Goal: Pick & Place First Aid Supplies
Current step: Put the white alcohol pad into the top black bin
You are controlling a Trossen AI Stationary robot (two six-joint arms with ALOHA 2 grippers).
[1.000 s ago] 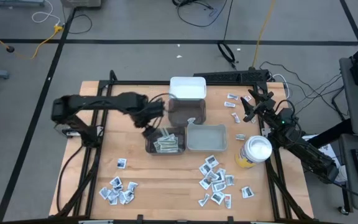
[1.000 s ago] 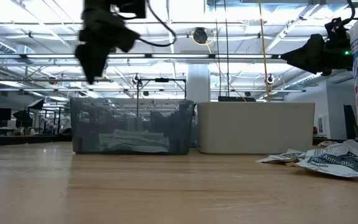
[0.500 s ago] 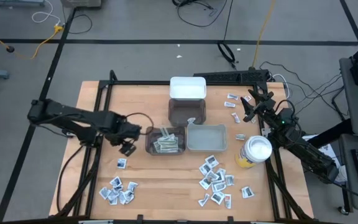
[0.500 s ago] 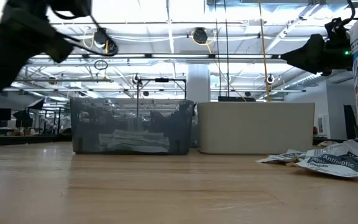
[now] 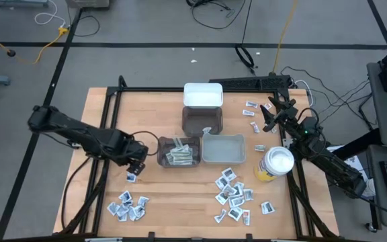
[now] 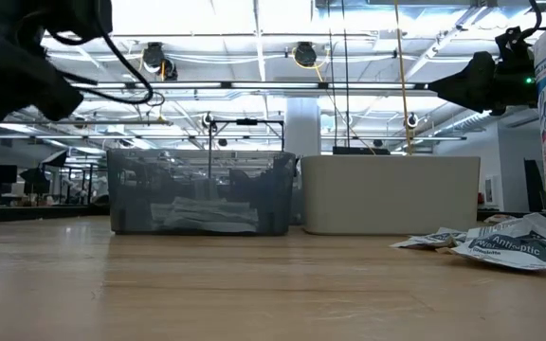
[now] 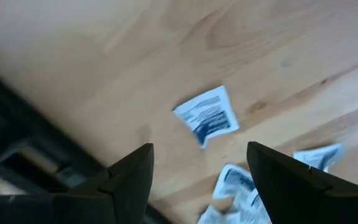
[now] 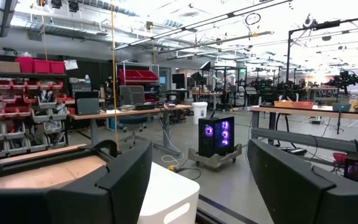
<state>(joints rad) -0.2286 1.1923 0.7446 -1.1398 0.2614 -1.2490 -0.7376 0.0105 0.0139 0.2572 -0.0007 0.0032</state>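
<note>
The left gripper (image 5: 135, 168) hangs open and empty over a lone sachet (image 5: 131, 177) at eight o'clock of the dark bin (image 5: 178, 152) — best it drops straight, straddling the packet's edges — right gripper (image 5: 271, 113) waits open, empty.

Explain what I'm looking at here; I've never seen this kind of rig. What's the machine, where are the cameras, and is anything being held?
Two dark robot arms work at a wooden table. One camera looks down from above, one sits at table height, and one rides on each wrist. The left gripper is open and empty above a lone packet. The right gripper waits open at the table's far right edge. Loose packets lie scattered near a yellow canister, and a dark bin already holds some.
</note>
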